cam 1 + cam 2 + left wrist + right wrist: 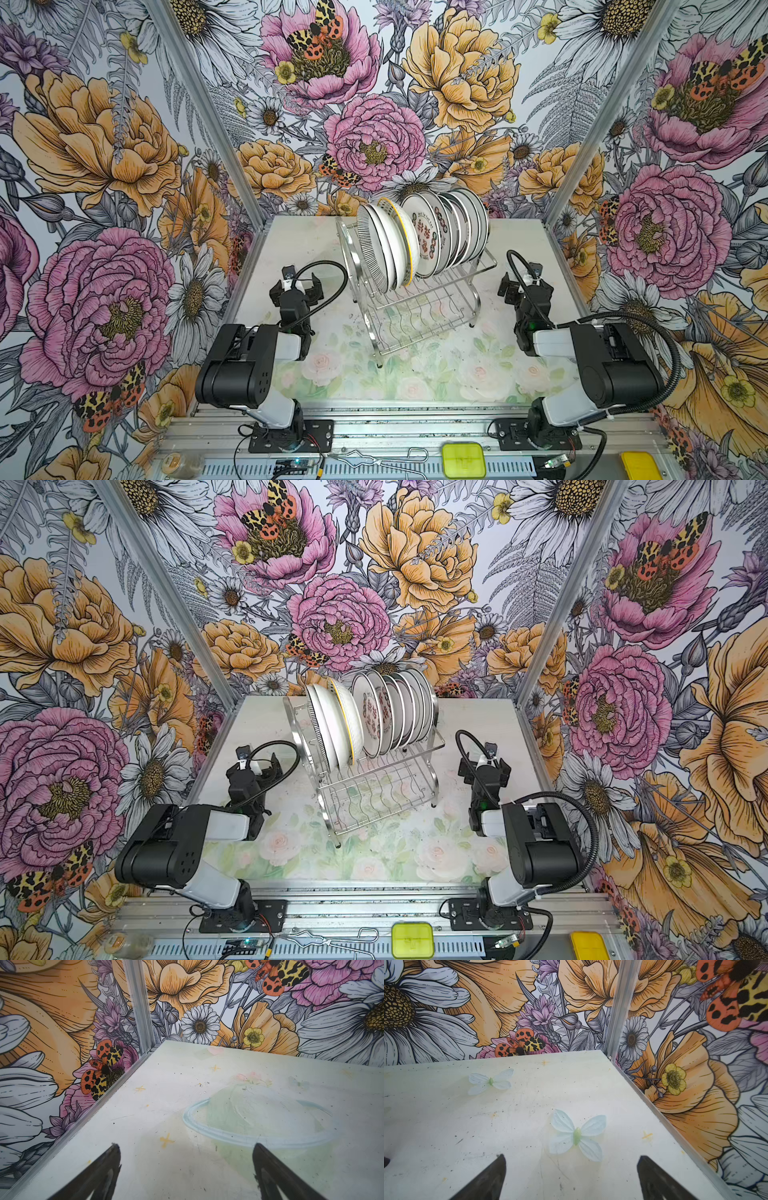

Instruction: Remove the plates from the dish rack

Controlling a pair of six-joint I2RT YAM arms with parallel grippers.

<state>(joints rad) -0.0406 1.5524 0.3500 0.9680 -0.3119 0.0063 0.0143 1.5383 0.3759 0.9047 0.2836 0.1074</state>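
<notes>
Symmetrically folded arms (232, 374) (611, 365) flank dish rack (415, 316)

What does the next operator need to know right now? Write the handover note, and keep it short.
Left gripper: open, holding nothing, left of the dish rack and apart from it.
Right gripper: open, holding nothing, right of the rack and apart from it.
Plates: all standing on edge in the rack's upper tier. The rack stands in the middle of the table.
Done: nothing; no plate is out yet.
Left: lift out every plate and set it down on the table.
</notes>
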